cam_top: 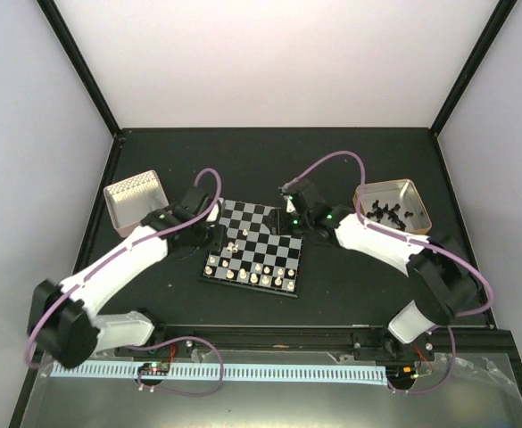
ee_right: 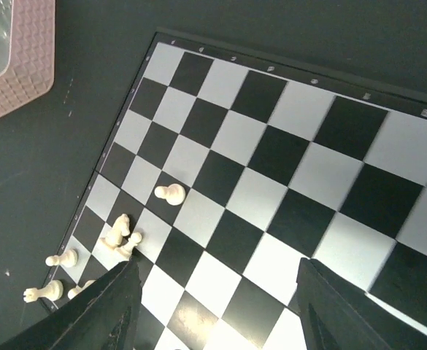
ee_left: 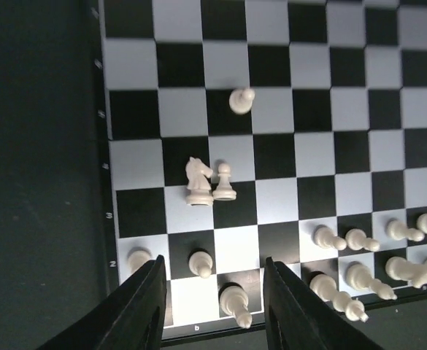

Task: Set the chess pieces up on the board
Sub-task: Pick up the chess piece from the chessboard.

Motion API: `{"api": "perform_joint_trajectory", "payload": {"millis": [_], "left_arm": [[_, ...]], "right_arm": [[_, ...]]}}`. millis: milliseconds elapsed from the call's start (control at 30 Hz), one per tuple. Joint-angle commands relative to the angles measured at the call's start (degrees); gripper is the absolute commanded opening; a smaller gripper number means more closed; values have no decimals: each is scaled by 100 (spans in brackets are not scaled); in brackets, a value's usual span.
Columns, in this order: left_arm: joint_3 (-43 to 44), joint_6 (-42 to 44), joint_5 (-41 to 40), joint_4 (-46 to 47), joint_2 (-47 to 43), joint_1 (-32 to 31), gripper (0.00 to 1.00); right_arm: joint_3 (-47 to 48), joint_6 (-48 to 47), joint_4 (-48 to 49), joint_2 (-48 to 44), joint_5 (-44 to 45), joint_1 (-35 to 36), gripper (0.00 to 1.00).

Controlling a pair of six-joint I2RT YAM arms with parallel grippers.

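The board [cam_top: 262,219] lies mid-table. Cream-white chess pieces [cam_top: 262,274] fill its near rows. A knight [ee_left: 197,180] and a pawn [ee_left: 225,182] stand side by side further up the board [ee_left: 344,109], and another pawn [ee_left: 241,100] stands alone beyond them. My left gripper [ee_left: 214,271] is open over the near left corner. A white piece [ee_left: 235,302] stands free between its fingers [ee_left: 136,310], touching neither, beside a pawn [ee_left: 200,262]. My right gripper [ee_right: 217,271] hangs open over bare squares of the board [ee_right: 301,160], holding nothing.
A pinkish tin [cam_top: 136,201] sits left of the board and also shows in the right wrist view [ee_right: 20,65]. A tan tin [cam_top: 393,207] holding black pieces stands to the right. Both arms reach over the board from either side.
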Motion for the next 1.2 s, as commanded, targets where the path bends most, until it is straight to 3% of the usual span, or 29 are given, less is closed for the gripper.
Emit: {"api": "perform_joint_trajectory", "payload": {"millis": [0,400,633,1167], "left_arm": [[-392,-240,-508,560,-1171,-5,39],[-1386,-222,-1208,832,-4234,-4,58],[-1691,-162,-1374,811,-5426,-5,69],[-1798,-180,-1331,919,-5487,-4,70]], "right_arm": [[698,-765,-538,545,102,289,58],[2529,-1204,-1651,2264,937,910,51],[3315,-1356,-2133,2990,1147,976,43],[3756,-1434,-2327,3440,1214,1042,25]]}}
